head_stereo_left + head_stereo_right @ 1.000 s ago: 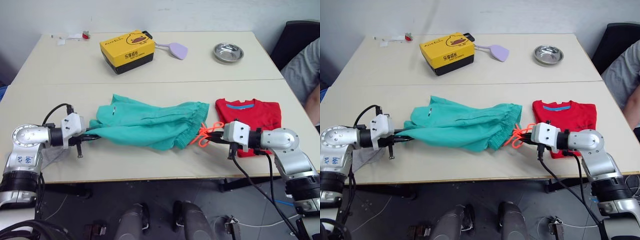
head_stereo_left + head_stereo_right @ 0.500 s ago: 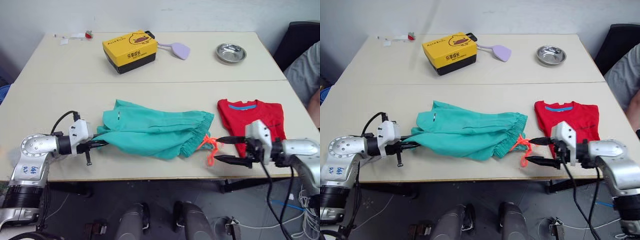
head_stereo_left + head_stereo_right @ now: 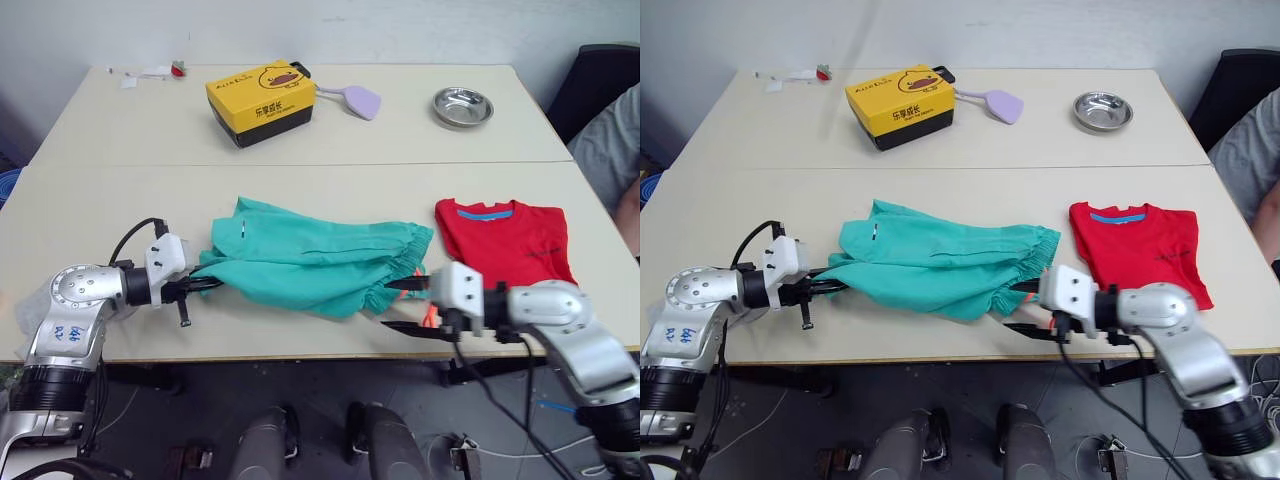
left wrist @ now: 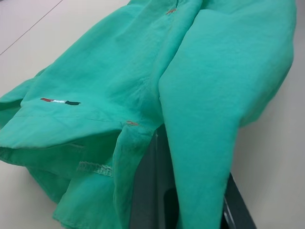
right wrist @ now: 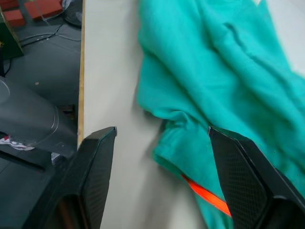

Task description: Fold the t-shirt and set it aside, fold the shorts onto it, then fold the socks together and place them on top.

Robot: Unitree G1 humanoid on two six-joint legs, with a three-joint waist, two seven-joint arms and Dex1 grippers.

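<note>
The shorts (image 3: 318, 268) lie crumpled across the near table (image 3: 300, 150), between my two grippers. My left gripper (image 3: 200, 284) is clamped on their leg end, cloth draped over its fingers in the left wrist view. My right gripper (image 3: 402, 305) stands with jaws wide apart at the waist end, holding nothing; the orange drawstring (image 5: 206, 195) lies between the fingers. The t-shirt (image 3: 508, 243) lies folded beside it. A small striped tag (image 4: 59, 101) is unreadable. A yellow box (image 3: 258, 101) bears a duck picture; its lettering is illegible.
</note>
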